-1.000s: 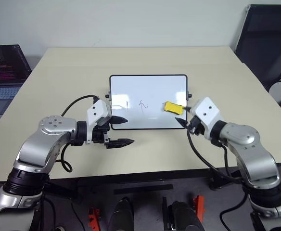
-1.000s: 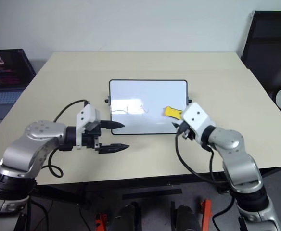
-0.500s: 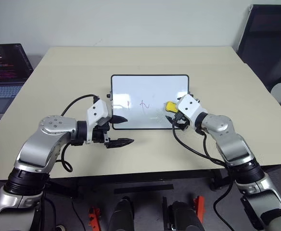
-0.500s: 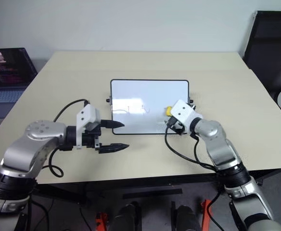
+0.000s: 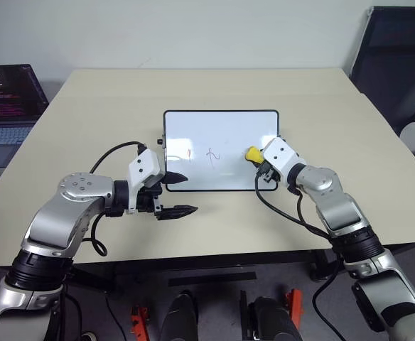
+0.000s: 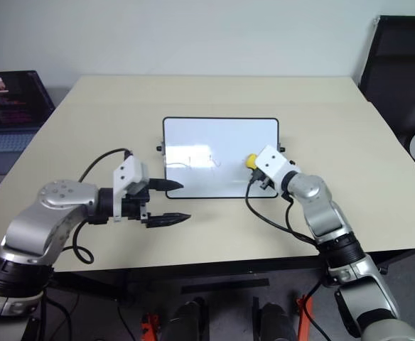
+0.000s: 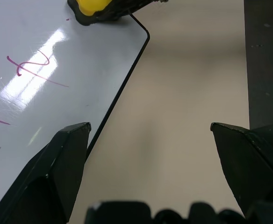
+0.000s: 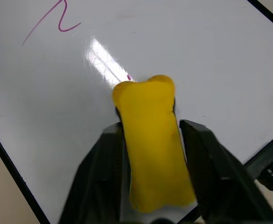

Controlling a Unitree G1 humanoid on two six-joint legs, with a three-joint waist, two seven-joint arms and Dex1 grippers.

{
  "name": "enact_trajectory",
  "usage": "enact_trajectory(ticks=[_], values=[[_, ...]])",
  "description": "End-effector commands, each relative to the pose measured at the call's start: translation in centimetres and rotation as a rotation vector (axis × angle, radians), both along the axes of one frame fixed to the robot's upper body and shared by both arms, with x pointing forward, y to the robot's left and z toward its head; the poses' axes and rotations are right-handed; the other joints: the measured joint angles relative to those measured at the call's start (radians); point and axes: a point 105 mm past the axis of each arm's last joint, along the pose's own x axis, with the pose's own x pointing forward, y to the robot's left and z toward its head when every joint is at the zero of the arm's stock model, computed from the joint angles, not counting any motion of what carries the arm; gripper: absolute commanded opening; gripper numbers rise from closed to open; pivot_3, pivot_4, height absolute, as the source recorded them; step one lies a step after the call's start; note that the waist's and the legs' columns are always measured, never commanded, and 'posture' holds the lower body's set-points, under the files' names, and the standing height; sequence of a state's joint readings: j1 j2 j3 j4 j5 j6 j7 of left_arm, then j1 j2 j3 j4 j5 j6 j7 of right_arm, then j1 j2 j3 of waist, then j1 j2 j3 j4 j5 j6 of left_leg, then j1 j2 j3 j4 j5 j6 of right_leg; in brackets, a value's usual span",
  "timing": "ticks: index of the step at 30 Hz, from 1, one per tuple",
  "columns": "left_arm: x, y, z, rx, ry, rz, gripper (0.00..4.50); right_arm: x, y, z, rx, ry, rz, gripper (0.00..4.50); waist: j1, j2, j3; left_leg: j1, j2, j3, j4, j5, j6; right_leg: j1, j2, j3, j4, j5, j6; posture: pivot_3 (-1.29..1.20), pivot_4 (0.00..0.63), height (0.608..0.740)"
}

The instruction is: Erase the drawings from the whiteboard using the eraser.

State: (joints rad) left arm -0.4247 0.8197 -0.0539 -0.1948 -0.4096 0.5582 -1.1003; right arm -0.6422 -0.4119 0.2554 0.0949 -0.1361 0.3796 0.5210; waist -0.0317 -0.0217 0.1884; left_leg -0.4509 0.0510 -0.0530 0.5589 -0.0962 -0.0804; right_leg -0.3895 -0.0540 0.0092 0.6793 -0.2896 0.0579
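I see right gripper (image 8: 150,140) closing on the eraser (image 8: 153,140) on whiteboard (image 5: 222,128) right side; left gripper (image 5: 182,193) wide open, empty, near-left.

Your left arm is bent at the elbow and reaches forward, its gripper (image 5: 176,195) pointing toward your right with the two black fingers (image 7: 57,177) spread wide apart and empty. Your right arm stretches forward and inward, and its gripper (image 8: 150,140) has both fingers closing on the eraser (image 8: 153,144), one on each long side.
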Motion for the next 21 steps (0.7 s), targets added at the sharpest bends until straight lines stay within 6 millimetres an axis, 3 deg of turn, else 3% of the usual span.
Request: enact_trajectory(ticks=[1, 5, 9, 14, 21], values=[[-0.2, 0.0, 1.1, 0.0, -0.057, -0.006, 4.5, -0.1, 0.1, 1.9, 0.037, -0.066, 0.006, 0.96, 0.0, 0.0, 0.0, 0.0, 0.0, 0.0, 0.0, 0.0, 0.0, 0.0, 0.0, 0.0, 0.0, 0.0, 0.0, 0.0, 0.15, 0.74], [-0.1, 0.4, 1.1, 0.0, -0.051, 0.025, 4.5, -0.7, 0.8, 2.4, 0.056, -0.07, 0.03, 0.96, 0.0, 0.0, 0.0, 0.0, 0.0, 0.0, 0.0, 0.0, 0.0, 0.0, 0.0, 0.0, 0.0, 0.0, 0.0, 0.0, 0.15, 0.74], [0.1, 1.0, 1.1, 0.006, -0.045, 0.06, 4.5, -1.4, 3.0, 3.2, 0.051, -0.09, 0.085, 0.96, 0.0, 0.0, 0.0, 0.0, 0.0, 0.0, 0.0, 0.0, 0.0, 0.0, 0.0, 0.0, 0.0, 0.0, 0.0, 0.0, 0.15, 0.74], [0.2, 1.1, 1.2, 0.009, -0.046, 0.071, 4.5, -0.1, 4.5, 3.4, 0.008, -0.138, 0.059, 0.96, 0.0, 0.0, 0.0, 0.0, 0.0, 0.0, 0.0, 0.0, 0.0, 0.0, 0.0, 0.0, 0.001, -0.001, -0.001, 0.0, 0.15, 0.74], [0.1, 1.2, 1.1, 0.01, -0.044, 0.076, 4.5, 1.6, 2.9, 0.6, -0.128, -0.057, -0.013, 0.95, 0.003, 0.0, 0.0, 0.0, 0.0, 0.0, 0.0, 0.0, 0.0, 0.0, 0.0, 0.0, 0.001, 0.0, 0.0, 0.0, 0.15, 0.74]])
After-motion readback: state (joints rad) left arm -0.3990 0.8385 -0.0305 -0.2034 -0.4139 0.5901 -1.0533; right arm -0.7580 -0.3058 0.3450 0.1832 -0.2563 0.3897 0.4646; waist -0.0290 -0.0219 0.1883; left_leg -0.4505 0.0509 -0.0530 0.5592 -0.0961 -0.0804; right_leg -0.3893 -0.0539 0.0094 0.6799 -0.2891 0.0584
